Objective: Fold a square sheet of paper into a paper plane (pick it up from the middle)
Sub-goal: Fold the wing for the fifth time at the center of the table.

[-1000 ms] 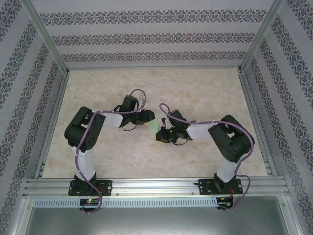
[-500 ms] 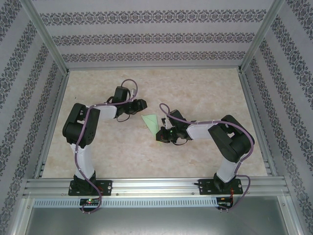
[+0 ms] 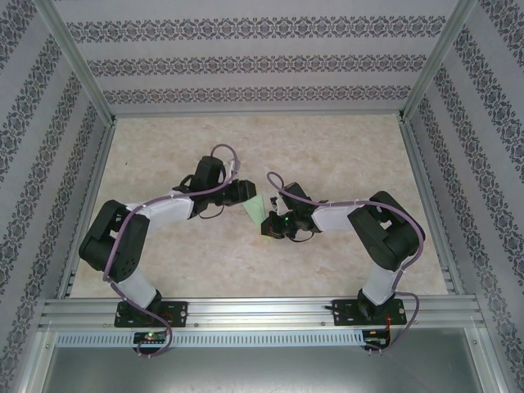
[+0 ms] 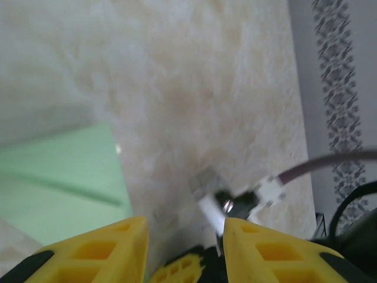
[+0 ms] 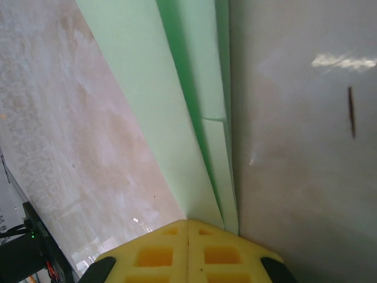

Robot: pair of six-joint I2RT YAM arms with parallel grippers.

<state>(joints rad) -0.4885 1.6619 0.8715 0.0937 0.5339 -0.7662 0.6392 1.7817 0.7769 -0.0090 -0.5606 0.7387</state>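
The pale green paper plane [image 3: 255, 210] is a folded, pointed shape lying on the beige table between the two arms. In the right wrist view its layered folds [image 5: 165, 88] run down to my right gripper [image 5: 187, 223], whose yellow fingers are pressed together on the paper's narrow end. From above, the right gripper [image 3: 270, 223] sits at the paper's near right end. My left gripper [image 3: 240, 191] hovers at the paper's far left side. In the left wrist view the left gripper [image 4: 185, 221] is open with only table in the gap, and the paper [image 4: 59, 177] lies to its left.
Patterned walls and metal frame posts [image 3: 82, 74] enclose the table on three sides. An aluminium rail [image 3: 262, 311] runs along the near edge by the arm bases. The right arm's purple cable and white connector [image 4: 259, 194] lie just ahead of the left fingers.
The left arm pulled away from the paper to the left, then came back; its gripper now sits beside the paper again, elbow lower and further left. The right gripper and paper stayed put.
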